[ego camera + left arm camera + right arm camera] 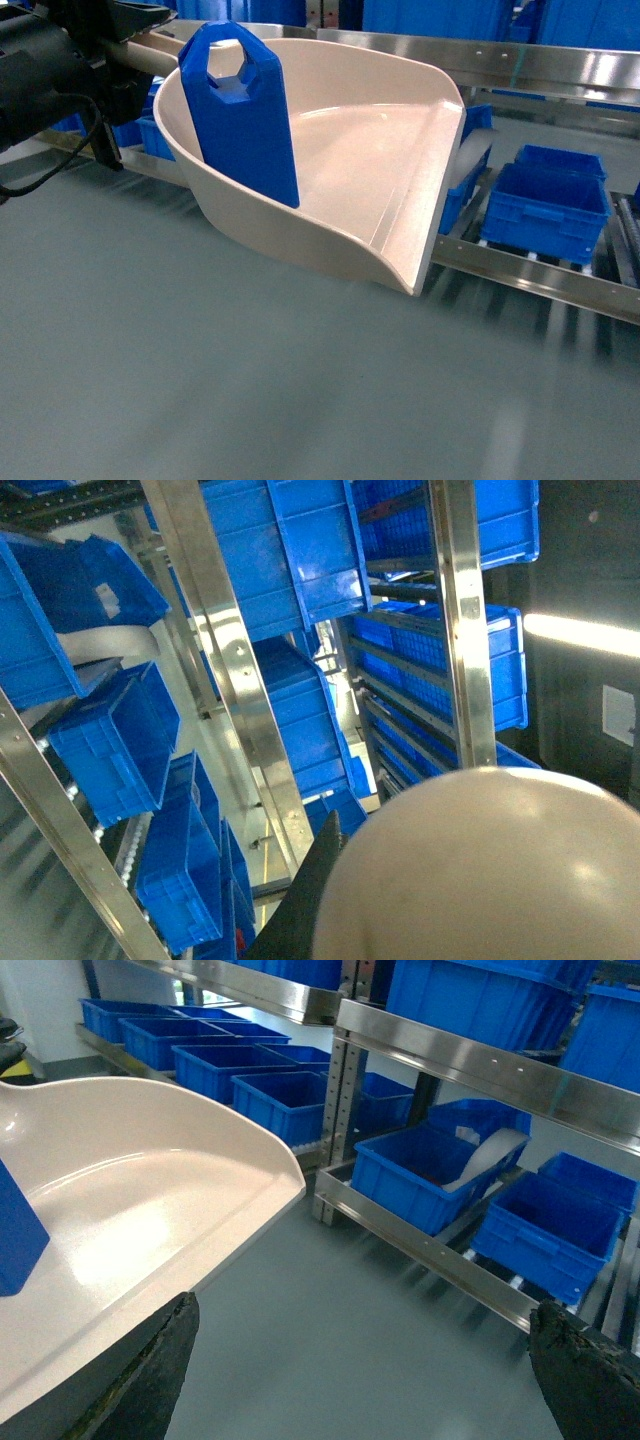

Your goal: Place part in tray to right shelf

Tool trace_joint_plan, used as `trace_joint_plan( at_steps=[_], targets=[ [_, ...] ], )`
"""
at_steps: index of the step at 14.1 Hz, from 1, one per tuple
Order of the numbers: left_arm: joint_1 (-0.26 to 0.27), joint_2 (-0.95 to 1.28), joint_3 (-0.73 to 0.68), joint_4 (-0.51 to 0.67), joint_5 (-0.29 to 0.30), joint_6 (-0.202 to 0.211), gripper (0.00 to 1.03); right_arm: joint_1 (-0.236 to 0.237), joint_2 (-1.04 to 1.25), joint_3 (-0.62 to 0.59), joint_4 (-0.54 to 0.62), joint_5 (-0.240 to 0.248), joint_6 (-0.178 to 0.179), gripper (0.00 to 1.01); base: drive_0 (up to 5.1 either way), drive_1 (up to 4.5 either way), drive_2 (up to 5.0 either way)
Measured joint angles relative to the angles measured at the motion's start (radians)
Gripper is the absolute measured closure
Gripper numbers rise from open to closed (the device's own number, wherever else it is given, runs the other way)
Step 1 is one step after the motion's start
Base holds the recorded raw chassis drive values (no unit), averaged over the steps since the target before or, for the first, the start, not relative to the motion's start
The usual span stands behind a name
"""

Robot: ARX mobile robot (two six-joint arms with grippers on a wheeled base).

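The small bright blue plastic part point(243, 115) stands upright inside the large beige dustpan-shaped tray point(400, 190), leaning on its rear wall. The left gripper point(95, 60) appears clamped on the tray's handle; the right gripper point(365, 1365) is spread wide, holding nothing. The shiny steel right shelf point(540, 265) lies just beyond the tray's lip. A sudden tilt could topple the part out early.

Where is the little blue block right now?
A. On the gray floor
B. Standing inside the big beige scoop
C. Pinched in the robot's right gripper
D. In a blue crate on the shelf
B. In the head view the little blue block stands upright inside the beige scoop, leaning on its back wall, while the scoop is held above the gray floor.
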Motion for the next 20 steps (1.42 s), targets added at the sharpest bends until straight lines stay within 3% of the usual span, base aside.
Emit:
trace_joint_plan(
  at_steps=[20],
  targets=[
    [-0.010, 0.000, 0.000, 0.000, 0.009, 0.000, 0.91, 0.000, -0.004, 0.000, 0.000, 0.001, 0.000, 0.03, -1.8, -1.77, -1.8]
  ],
)
